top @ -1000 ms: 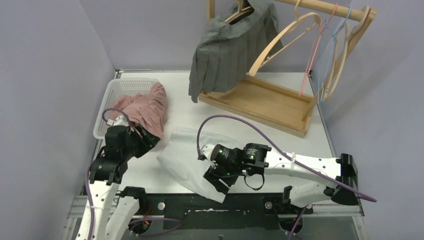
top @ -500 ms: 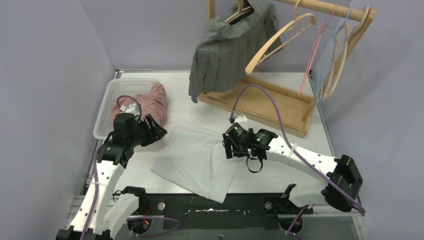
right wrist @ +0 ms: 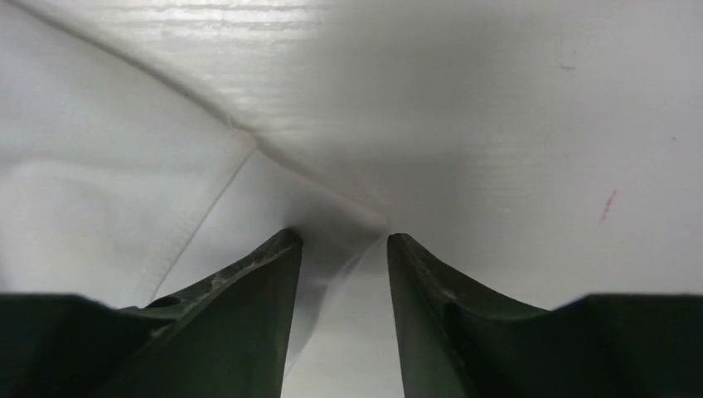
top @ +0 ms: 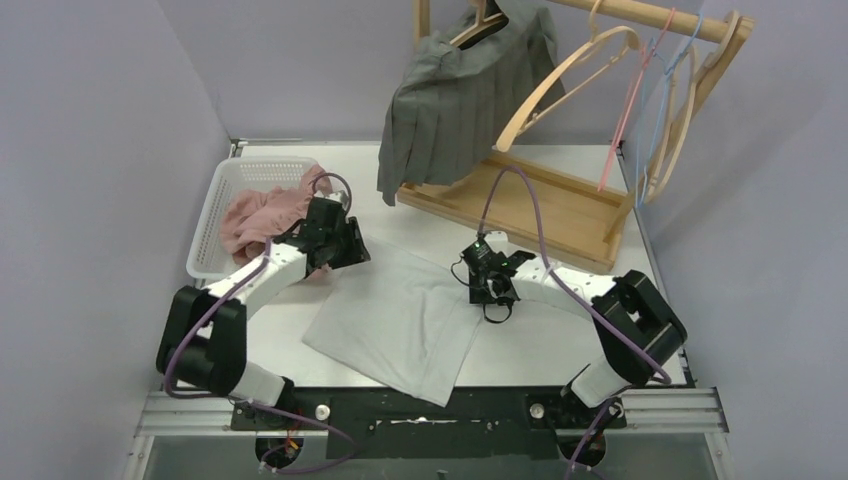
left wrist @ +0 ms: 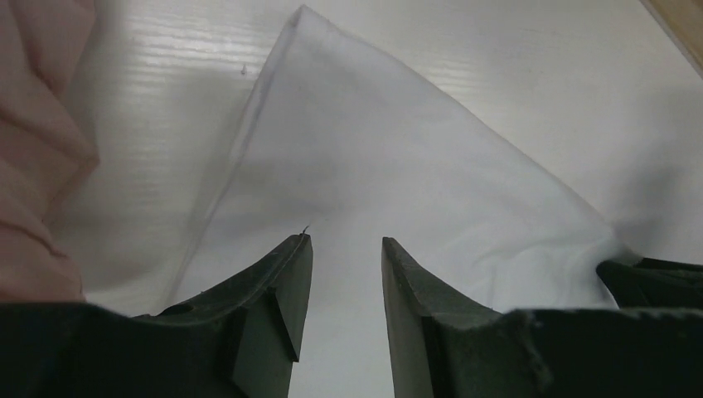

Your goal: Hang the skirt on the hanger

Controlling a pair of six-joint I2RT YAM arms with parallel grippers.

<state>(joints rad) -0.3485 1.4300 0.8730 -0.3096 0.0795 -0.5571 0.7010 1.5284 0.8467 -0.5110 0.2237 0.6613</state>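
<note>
Gaping narrowly: left gripper and right gripper, both low over one white skirt lying flat between and beneath them. Left of left gripper, one white basket with one pink garment. Beyond both, one grey skirt hung on wooden rack.

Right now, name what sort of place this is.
Likely a robotics lab cell: walls box in a white table with a wooden garment rack, a hanging grey pleated skirt and a laundry basket.
</note>
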